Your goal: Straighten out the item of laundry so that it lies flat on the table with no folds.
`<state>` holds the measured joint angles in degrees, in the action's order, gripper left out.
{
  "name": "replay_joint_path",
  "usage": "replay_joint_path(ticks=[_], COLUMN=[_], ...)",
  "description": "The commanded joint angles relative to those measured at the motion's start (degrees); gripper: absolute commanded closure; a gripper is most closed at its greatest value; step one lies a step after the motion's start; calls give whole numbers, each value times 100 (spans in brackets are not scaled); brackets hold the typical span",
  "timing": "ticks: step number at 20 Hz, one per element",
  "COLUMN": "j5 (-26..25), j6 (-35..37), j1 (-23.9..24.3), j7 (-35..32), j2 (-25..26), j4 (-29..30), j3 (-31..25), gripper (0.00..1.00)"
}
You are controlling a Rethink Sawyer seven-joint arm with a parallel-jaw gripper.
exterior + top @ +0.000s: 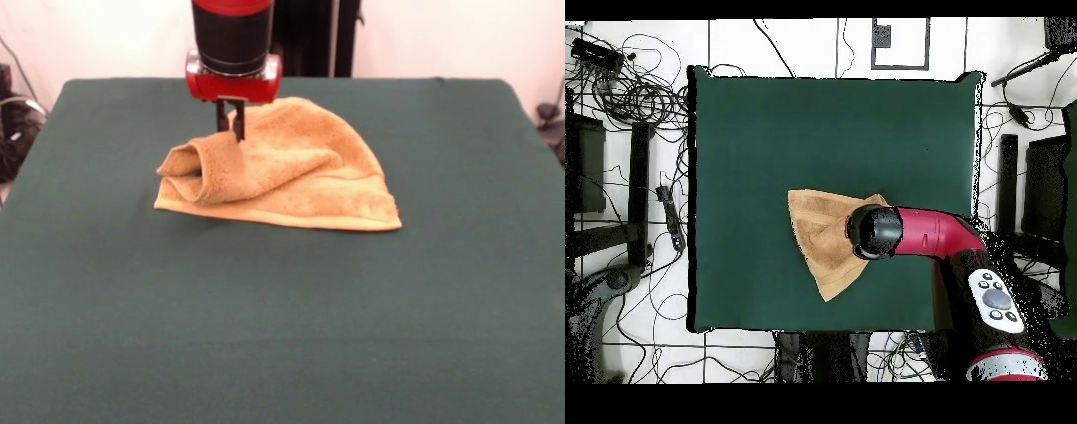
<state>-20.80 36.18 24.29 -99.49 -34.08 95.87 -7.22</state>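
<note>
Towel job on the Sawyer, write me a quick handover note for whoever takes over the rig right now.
Tool: down at the towel's raised fold, tips close together at the cloth; whether it actually grips cannot be told from here.
Towel: on the green table, toward the robot's side of the middle. Folded over itself, with one corner rolled up into a loop on top of the lower layer. In the overhead view the arm covers part of it.
Done: nothing flat yet.
Left: draw the rolled corner out, open the fold, smooth the towel flat.

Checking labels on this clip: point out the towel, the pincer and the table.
towel [309,168], front view, upper folded layer.
pincer [230,128], front view, between its tips at the fold.
table [815,130], overhead view, bare green cloth.
</note>
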Motion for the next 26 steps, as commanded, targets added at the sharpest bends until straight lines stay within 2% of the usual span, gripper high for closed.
replay_joint_path(ticks=[1, 10, 19, 26], j5=[342, 281, 93, -82], j6=[422, 304, 198, 279], j1=[-216, -15, 769, 1015], j7=[-354, -183, 377, 456], j2=[102, 13, -447, -565], j4=[38, 250, 907, 912], j3=[-470, -456, -485, -500], gripper=[100, 100, 100, 100])
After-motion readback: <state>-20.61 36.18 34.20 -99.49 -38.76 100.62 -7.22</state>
